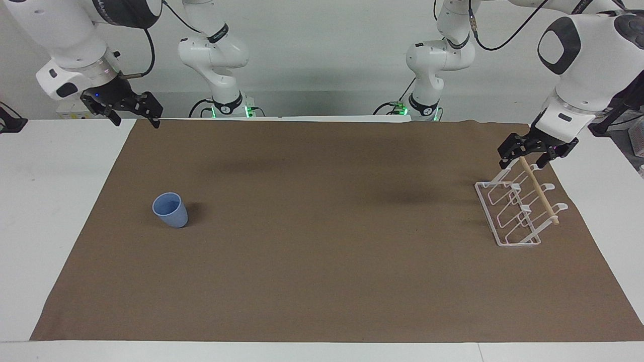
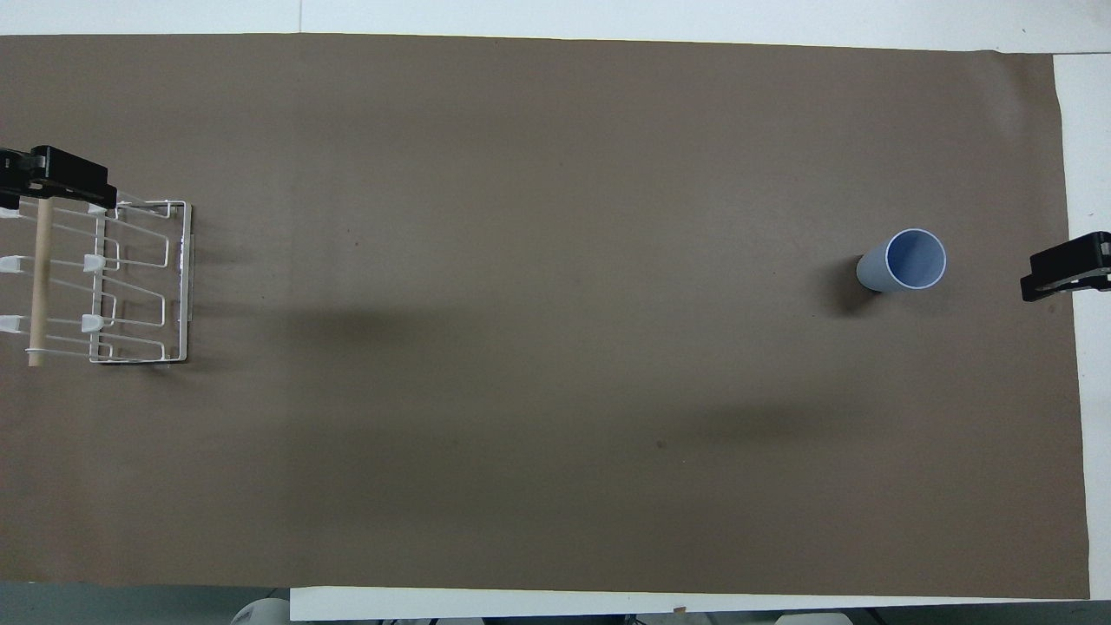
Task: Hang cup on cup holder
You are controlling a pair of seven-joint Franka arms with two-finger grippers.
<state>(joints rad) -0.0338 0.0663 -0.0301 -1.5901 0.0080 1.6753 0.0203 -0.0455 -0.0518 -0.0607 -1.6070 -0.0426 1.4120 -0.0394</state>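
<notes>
The light-blue cup (image 1: pixel 170 210) (image 2: pixel 903 260) stands upright on the brown mat, mouth up, toward the right arm's end of the table. The white wire cup holder (image 1: pixel 508 216) (image 2: pixel 139 286) stands at the left arm's end, its wooden dowel (image 1: pixel 541 193) (image 2: pixel 38 278) across the top. My left gripper (image 1: pixel 521 163) (image 2: pixel 48 193) hangs open over one end of that dowel, a finger on each side of it. My right gripper (image 1: pixel 136 118) (image 2: pixel 1072 265) waits open over the mat's edge, apart from the cup and holding nothing.
The brown mat (image 1: pixel 322 261) covers most of the white table (image 1: pixel 55 201), with bare white strips at both ends. Nothing else lies between the cup and the rack.
</notes>
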